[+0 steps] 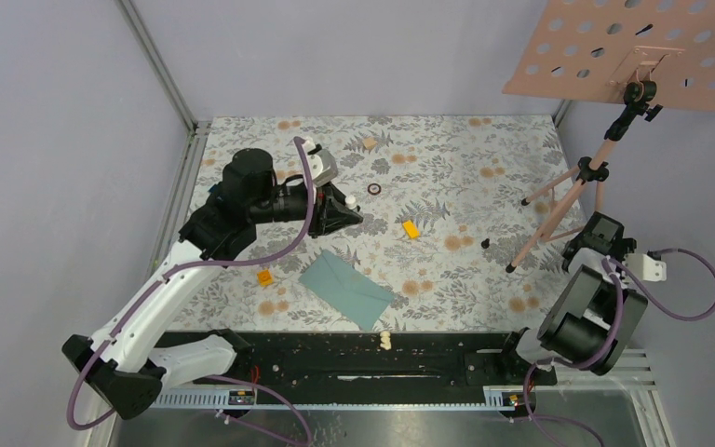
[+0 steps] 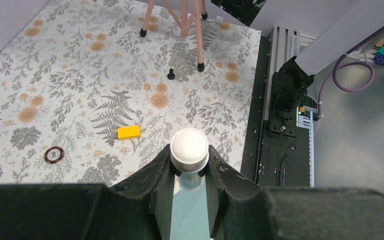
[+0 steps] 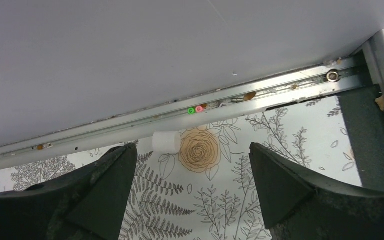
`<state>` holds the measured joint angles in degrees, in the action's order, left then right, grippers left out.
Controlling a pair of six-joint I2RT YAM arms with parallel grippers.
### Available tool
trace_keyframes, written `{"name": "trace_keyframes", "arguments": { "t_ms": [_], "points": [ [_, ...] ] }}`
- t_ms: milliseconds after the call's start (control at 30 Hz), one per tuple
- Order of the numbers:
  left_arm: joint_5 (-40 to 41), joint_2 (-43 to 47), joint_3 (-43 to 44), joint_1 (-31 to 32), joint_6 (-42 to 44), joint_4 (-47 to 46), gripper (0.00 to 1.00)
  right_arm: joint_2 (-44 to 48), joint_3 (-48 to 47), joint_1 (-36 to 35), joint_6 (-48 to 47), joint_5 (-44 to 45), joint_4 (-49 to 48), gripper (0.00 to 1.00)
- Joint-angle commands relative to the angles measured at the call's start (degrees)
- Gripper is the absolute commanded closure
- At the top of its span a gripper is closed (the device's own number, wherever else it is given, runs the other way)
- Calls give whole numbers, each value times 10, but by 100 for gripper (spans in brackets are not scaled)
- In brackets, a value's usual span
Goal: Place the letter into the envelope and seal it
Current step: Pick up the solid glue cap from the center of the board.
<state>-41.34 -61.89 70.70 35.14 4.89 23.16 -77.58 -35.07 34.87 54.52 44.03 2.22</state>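
Envelope (image 1: 346,287) was noted lying flat on the patterned table cover (image 1: 484,196), its teal paper showing through the gap between the jaws of the left gripper (image 2: 190,167). Those jaws were closed partway onto a white-capped stick (image 2: 189,148), cap toward the wrist camera. The letter could not be made out in any view. The jaws of the right gripper (image 3: 192,165) stood wide apart with nothing between them; a small white cylinder (image 3: 166,142) lay beyond them by the rail.

The envelope was judged thin, light and limp, and likely to skate on the cover. Little edge was offered for a pinch. It would best be pinned from above, or taken at a free corner.
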Motion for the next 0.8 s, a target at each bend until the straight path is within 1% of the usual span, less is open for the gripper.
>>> {"name": "trace_keyframes", "arguments": {
  "t_ms": [0, 233, 367, 600, 667, 767],
  "points": [
    [6, -11, 35, 2, -4, -17, 100, -23, -3, -2, 20, 29, -61, 10],
    [5, -33, 46, 2, -8, -14, 100, -42, -25, -13, -4, 24, -76, 9],
    [3, -43, 52, 2, -9, -12, 100, -61, -63, -35, 2, 57, -28, 7],
    [0, -53, 63, 2, -9, -8, 100, -87, -105, -36, 42, 67, 46, 6],
    [0, -55, 62, 2, -9, -8, 100, -96, -125, -36, 60, 74, 84, 7],
    [0, -58, 61, 2, -9, -8, 100, -118, -165, -37, 108, 89, 168, 6]
  ]
}}
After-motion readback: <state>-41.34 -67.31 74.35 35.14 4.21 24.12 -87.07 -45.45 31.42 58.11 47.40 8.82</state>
